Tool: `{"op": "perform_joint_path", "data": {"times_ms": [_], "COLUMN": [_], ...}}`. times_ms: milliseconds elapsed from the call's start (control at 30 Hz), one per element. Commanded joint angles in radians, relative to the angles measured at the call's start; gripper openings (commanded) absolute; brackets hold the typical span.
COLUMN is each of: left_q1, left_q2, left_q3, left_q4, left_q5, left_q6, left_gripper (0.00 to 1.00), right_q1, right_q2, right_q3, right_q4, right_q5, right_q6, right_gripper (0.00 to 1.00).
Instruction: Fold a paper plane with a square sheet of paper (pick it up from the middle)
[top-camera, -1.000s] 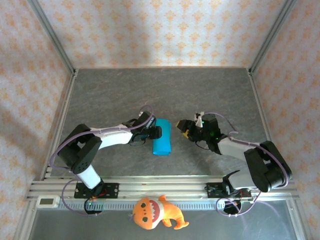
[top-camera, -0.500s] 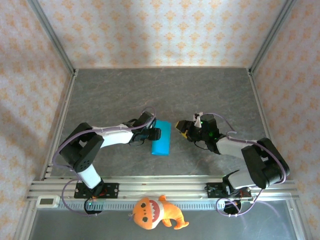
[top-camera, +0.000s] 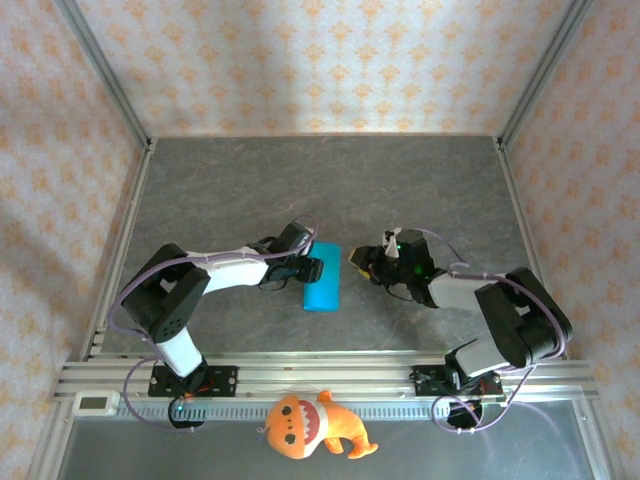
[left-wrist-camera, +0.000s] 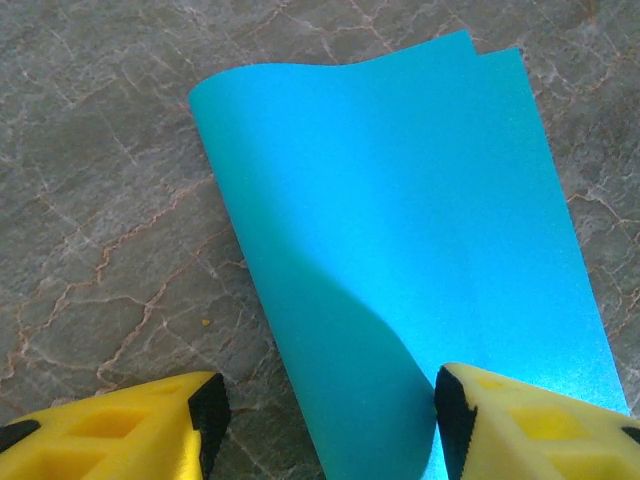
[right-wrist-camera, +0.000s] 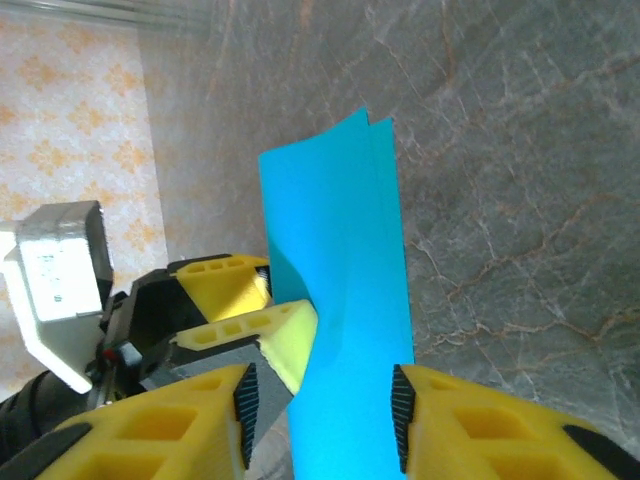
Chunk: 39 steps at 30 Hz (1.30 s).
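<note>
At the near edge lies an orange plush toy (top-camera: 315, 425), apart from the work. Mid-table, the square sheet of paper (top-camera: 322, 283) lies doubled over into a loose strip, its fold rounded. Your left gripper (top-camera: 312, 269) is released, its fingers astride the strip's left side, one touching it. Your right gripper (top-camera: 360, 262), jaws parted, is held above the table just off the right side. You appear to be mid first fold. Next, press that bend flat with the edges matched.

Curled blue paper (left-wrist-camera: 400, 200) inside parted left tool (left-wrist-camera: 328, 415).
</note>
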Motion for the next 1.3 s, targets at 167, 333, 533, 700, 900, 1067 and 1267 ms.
{"op": "perform_joint_path", "data": {"times_ms": [167, 333, 533, 700, 900, 1067, 1267], "left_q1": [0.008, 0.009, 0.009, 0.009, 0.009, 0.008, 0.000], "left_q2": [0.017, 0.007, 0.005, 0.000, -0.045, -0.155, -0.256], "left_q3": [0.011, 0.005, 0.003, 0.001, -0.022, -0.103, -0.191], "left_q4": [-0.019, -0.015, -0.016, -0.018, 0.034, 0.191, 0.296], "left_q5": [-0.034, -0.041, -0.044, -0.047, -0.037, 0.026, 0.020], "left_q6": [0.076, 0.076, 0.071, 0.063, -0.033, -0.246, -0.502], "left_gripper": [0.64, 0.64, 0.64, 0.63, 0.66, 0.73, 0.74], "right_q1": [0.060, 0.115, 0.147, 0.162, 0.163, 0.155, 0.101], "right_q2": [0.092, 0.158, 0.247, 0.296, 0.309, 0.286, 0.267], "right_q3": [0.093, 0.168, 0.239, 0.286, 0.307, 0.329, 0.327], "right_q4": [-0.044, -0.114, -0.172, -0.260, -0.449, -0.549, -0.591], "right_q5": [0.009, 0.056, 0.099, 0.127, 0.261, 0.321, 0.298], "right_q6": [-0.040, -0.063, -0.063, -0.085, -0.151, -0.223, -0.285], "right_gripper": [0.23, 0.12, 0.02, 0.00, 0.00, 0.00, 0.00]}}
